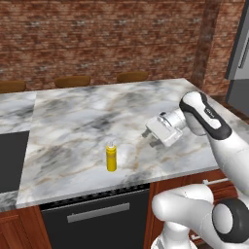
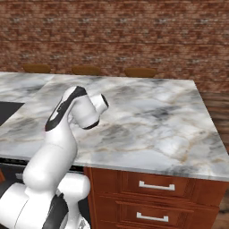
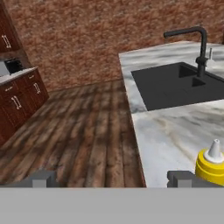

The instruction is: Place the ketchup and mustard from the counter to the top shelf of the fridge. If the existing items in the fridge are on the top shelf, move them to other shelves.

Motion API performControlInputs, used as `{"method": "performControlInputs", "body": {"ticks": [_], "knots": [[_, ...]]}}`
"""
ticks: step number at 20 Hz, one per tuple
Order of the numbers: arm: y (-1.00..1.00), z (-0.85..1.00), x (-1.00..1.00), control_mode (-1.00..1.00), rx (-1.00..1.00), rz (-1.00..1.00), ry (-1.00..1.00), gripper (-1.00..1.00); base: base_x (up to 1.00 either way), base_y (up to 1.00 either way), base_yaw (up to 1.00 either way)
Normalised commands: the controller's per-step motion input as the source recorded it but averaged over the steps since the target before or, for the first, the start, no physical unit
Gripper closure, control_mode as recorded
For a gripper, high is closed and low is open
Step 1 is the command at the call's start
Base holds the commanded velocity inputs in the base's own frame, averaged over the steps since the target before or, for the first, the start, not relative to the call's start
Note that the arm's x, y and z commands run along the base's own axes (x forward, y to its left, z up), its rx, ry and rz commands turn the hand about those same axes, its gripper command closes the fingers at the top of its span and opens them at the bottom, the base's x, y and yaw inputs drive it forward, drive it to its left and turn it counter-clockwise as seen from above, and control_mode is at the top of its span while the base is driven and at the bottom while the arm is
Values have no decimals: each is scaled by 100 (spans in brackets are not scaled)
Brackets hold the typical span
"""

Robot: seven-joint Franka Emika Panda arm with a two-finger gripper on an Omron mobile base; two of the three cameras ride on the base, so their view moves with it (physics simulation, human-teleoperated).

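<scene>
Hand view shows the gripper [image 3: 112, 178] with its blocky grey fingertips [image 3: 40, 178] spread wide and empty, the right tip just beside the yellow mustard bottle [image 3: 211, 166] with its pale conical nozzle. That bottle stands upright on the veined marble counter [image 1: 73, 116], near a matte black sink [image 3: 175, 85] and its angular black faucet [image 3: 197, 43].

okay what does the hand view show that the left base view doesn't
Hand view alone: a black faucet over the dark sink, wood floor and dark cabinets. Left base view alone: the white arm, the dishwasher under the counter, and stool tops behind it. Both: the yellow mustard bottle, the marble counter and the open gripper.
</scene>
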Motion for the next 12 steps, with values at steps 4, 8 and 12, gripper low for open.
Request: {"method": "performControlInputs", "body": {"ticks": [4, 8, 12], "knots": [[0, -70, -3, -100, 30, 1, -2, -100, 0, 0, 0], [0, -52, 4, -100, 28, 0, -4, -100, 0, 0, 0], [8, -10, 28, -100, 1, 0, 0, -100, 0, 0, 0]]}}
